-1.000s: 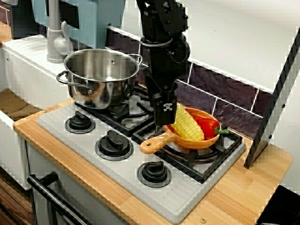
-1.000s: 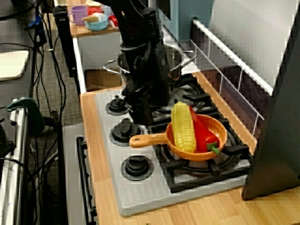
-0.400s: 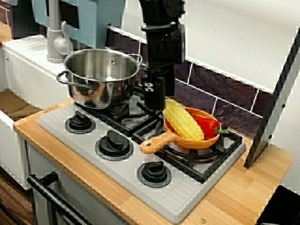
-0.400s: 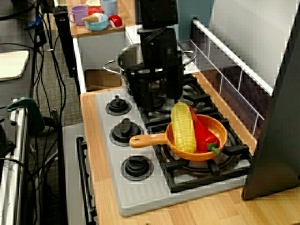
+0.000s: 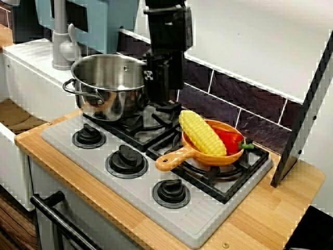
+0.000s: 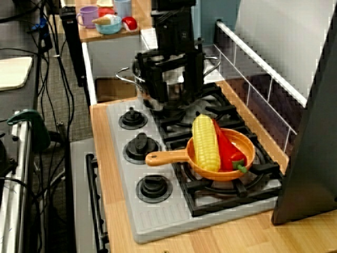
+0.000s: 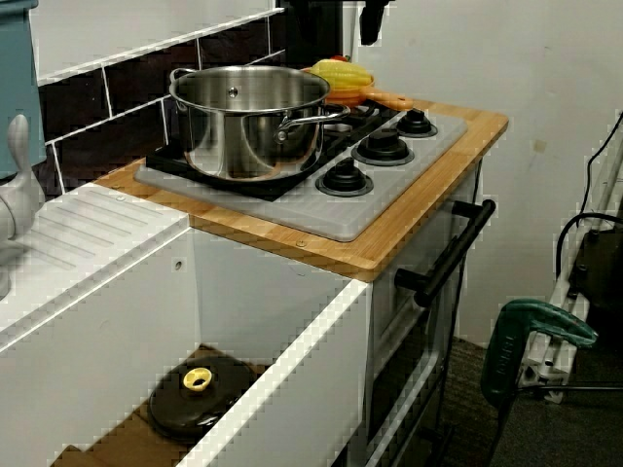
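Observation:
My black gripper hangs open and empty above the back burner, just right of the steel pot. In the view from the stove's end, the gripper stands with its jaws wide apart in front of the pot. A yellow corn cob and a red pepper lie in the orange pan on the right front burner, below and right of the gripper. The corn cob sticks out over the pan's rim. From the sink side, the arm is mostly cut off at the top.
Three black knobs line the grey stove front. A faucet and white sink counter stand left of the pot. A dark slanted panel leans at the right end. A black lid lies below the sink.
The gripper was down at the corn in the pan. It has risen and moved left toward the pot. The corn has stayed where it was in the pan.

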Controlling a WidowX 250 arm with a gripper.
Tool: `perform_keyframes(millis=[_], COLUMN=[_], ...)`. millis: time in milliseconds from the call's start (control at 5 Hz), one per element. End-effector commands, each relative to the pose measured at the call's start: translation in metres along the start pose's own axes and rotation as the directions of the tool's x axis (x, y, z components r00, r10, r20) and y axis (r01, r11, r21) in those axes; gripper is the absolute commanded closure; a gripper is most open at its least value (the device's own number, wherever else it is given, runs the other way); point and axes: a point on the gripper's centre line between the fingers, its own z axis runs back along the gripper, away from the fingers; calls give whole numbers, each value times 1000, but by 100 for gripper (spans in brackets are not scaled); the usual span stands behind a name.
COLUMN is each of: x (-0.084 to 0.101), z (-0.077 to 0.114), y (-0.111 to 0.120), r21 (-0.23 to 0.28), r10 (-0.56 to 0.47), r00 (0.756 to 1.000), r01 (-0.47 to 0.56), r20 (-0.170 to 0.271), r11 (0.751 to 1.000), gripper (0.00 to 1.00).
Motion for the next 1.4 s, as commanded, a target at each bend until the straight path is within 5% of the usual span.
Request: perform_keyframes(millis=[0, 800, 1200], x=[-1, -38, -54], z=[32, 53, 49], y=[2, 20, 33], r21=[78, 138, 116], r10=[-108, -139, -146], r00=[994, 990, 989], r01=[106, 135, 145], r20=[14, 24, 6], r11=[991, 981, 983], gripper=[0, 0, 0])
